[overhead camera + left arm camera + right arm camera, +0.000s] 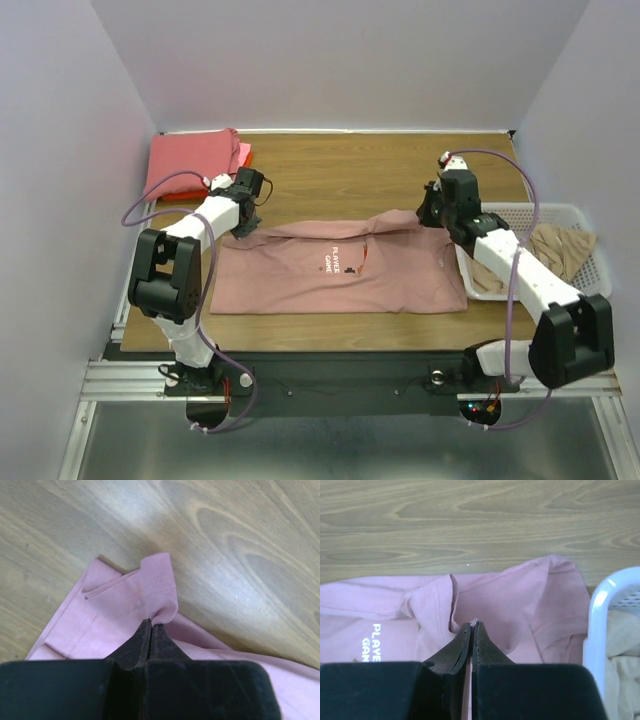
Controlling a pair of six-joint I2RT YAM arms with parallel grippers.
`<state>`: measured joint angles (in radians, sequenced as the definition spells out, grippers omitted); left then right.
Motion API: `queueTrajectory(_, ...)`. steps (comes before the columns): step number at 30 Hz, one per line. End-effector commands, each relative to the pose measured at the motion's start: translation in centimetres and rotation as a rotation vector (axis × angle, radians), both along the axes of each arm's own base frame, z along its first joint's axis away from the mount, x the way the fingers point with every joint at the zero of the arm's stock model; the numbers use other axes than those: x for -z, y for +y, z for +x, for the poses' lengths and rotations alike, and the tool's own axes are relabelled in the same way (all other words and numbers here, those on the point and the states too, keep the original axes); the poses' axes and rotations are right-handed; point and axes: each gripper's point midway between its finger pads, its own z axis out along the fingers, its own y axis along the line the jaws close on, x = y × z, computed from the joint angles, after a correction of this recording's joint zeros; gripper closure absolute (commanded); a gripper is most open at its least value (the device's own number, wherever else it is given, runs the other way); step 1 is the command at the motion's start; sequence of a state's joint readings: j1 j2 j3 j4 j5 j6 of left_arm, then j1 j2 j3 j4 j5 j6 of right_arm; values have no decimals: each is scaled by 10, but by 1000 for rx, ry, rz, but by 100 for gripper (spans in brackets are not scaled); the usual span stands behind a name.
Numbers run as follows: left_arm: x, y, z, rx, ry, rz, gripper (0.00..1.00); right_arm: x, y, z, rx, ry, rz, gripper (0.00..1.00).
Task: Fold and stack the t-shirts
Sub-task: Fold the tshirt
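Dusty-pink printed cotton t-shirt (340,268) lies spread on the wooden table (350,165), its far edge pinched by the left gripper (151,626) and the right gripper (472,626), so this fold looks barely begun, with coral-red folded shirts (190,160) already stacked far left and a crumpled tan shirt (565,250) not yet taken from the white plastic mesh basket (540,210).

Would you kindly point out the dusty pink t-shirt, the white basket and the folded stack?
dusty pink t-shirt (290,275): top external view, plain fabric left of print.
white basket (592,630): right wrist view, rounded rim.
folded stack (192,160): top external view, top coral-red shirt.
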<state>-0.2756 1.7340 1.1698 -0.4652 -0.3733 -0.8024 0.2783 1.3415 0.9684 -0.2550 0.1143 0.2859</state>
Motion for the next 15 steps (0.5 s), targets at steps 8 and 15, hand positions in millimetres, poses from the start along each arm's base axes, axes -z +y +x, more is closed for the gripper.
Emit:
queueTrajectory(8,-20,16,-47,-120,-40,64,100,-24,-3,-43,-19,-49,53,100)
queueTrajectory(15,-11,19,-85,-195,-10,73,100,-14,-7,-61,-15,-20,56,100)
